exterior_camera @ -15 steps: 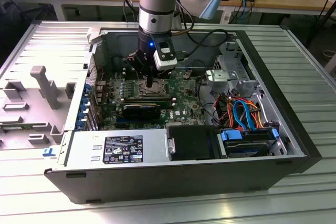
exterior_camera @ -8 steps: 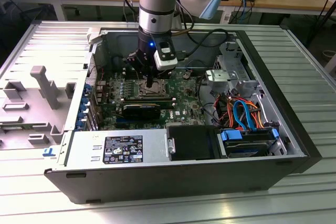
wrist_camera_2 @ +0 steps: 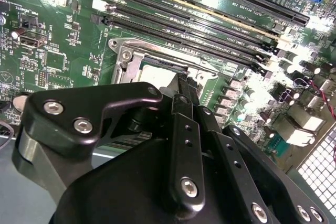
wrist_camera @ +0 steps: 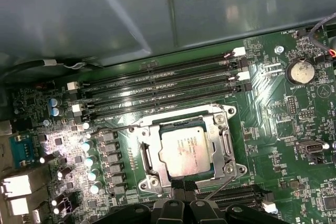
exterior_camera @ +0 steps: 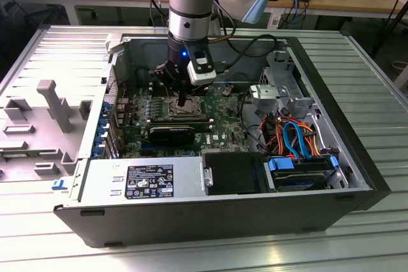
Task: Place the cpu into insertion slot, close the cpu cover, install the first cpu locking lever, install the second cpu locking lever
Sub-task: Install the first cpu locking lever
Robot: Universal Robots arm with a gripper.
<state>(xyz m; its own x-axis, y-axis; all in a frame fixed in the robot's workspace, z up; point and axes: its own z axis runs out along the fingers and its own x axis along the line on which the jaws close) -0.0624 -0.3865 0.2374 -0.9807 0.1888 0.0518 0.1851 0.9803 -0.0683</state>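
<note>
Pincer: my arm's black pincer [wrist_camera: 178, 186] hangs at the socket's edge, fingers drawn close together; I cannot tell whether they pinch the thin wire lever [wrist_camera: 223, 184] beside them.
Chip: the small square silvery-grey cpu [wrist_camera: 185, 149] lies flat in the dark, silver-rimmed insertion slot [exterior_camera: 193, 110].
Cover: the thin silver frame-shaped cpu cover [wrist_camera: 224, 142] lies down around the chip.
Board: green motherboard [wrist_camera: 273, 129], inside an open grey computer case [exterior_camera: 223, 214] on the ribbed metal surface [exterior_camera: 357, 234].
</note>
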